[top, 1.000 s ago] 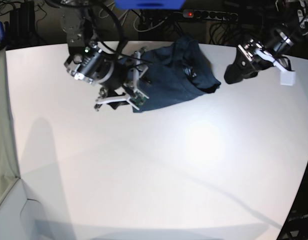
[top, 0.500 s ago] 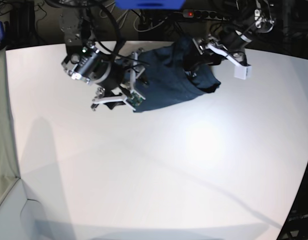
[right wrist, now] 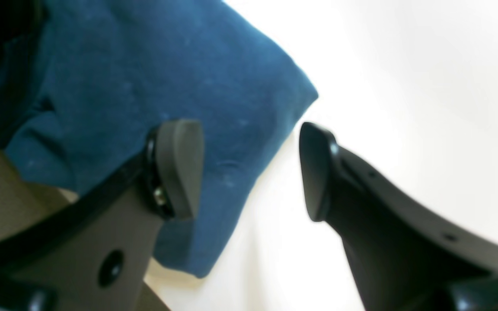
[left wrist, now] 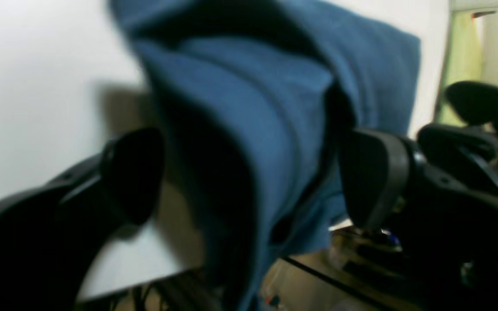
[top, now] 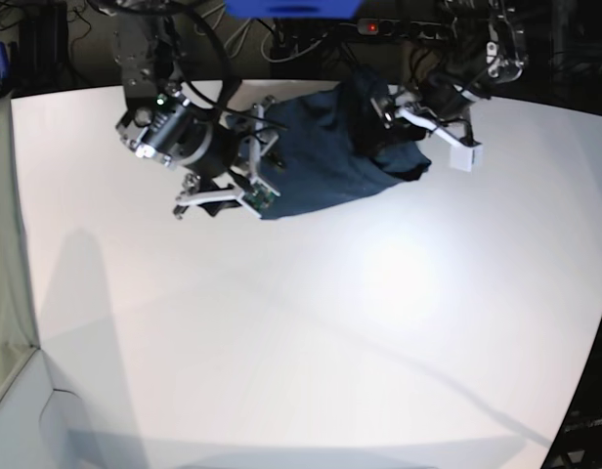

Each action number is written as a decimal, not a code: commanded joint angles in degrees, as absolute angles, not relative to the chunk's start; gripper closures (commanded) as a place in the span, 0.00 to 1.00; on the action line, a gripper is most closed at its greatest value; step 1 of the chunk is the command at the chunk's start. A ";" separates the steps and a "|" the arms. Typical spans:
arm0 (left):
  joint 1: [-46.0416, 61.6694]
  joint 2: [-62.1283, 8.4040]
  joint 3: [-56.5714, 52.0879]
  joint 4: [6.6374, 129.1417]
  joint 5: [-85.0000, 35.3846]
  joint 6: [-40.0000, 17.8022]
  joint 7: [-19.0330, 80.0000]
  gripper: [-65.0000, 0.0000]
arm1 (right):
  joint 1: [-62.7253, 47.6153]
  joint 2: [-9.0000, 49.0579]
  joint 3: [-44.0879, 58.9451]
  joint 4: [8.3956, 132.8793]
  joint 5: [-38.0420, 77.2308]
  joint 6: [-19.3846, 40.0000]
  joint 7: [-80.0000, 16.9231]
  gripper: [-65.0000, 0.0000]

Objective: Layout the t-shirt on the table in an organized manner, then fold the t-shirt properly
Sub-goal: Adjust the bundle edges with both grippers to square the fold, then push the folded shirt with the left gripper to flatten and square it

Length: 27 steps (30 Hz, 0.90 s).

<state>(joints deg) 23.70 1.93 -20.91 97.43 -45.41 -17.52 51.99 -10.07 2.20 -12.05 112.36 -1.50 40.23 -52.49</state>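
A: What's nearest us, base view?

B: Just bare table (top: 311, 332), white, fills the lower 2/3 of the frame. Nothing on it down there.

A: And the shirt?

B: T-shirt (top: 325, 151) is bunched in a dark lump at upper centre, near the table's far edge. Not laid flat at all, folds piled up, a bit of it dropping off toward the right of the heap.

A: Right gripper (right wrist: 249, 172)?

B: Upper left of the base frame, at the shirt's left end. Wrist cam: fingers spread, clear gap btw them. One pad (right wrist: 177, 166) sits over the blue cloth, the other over white table, w/ the shirt's edge running between. Not pinching anything. Touching the cloth or just above it? Can't tell.

A: Left gripper (left wrist: 249, 177)?

B: Upper right, at the shirt's right end, further back. Its cam is blurry, but the jaws stand wide apart w/ a thick hanging fold of the shirt right in the gap. Pads aren't pressed on it, space shows on the left side.

A: Behind all that?

B: Cables and a power strip (top: 408, 29) w/ a red light, top of frame, past the table.
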 commanded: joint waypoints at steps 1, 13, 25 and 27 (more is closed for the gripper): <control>22.90 1.80 -20.88 97.19 -44.97 -17.63 52.18 0.03 | -9.54 2.15 -12.09 113.45 -0.92 40.00 -51.47 0.44; 18.51 1.71 -14.02 86.29 -42.51 -17.98 52.09 0.05 | -9.36 2.86 -10.95 113.45 -1.01 40.00 -51.30 0.44; 12.79 1.36 -13.67 76.97 -40.04 -18.24 52.26 0.67 | -8.48 2.51 -4.26 113.54 -0.92 40.00 -51.21 0.44; 12.00 0.40 -11.12 76.79 -40.04 -18.24 52.18 0.69 | -8.13 2.51 -3.21 113.54 -0.92 40.00 -51.21 0.44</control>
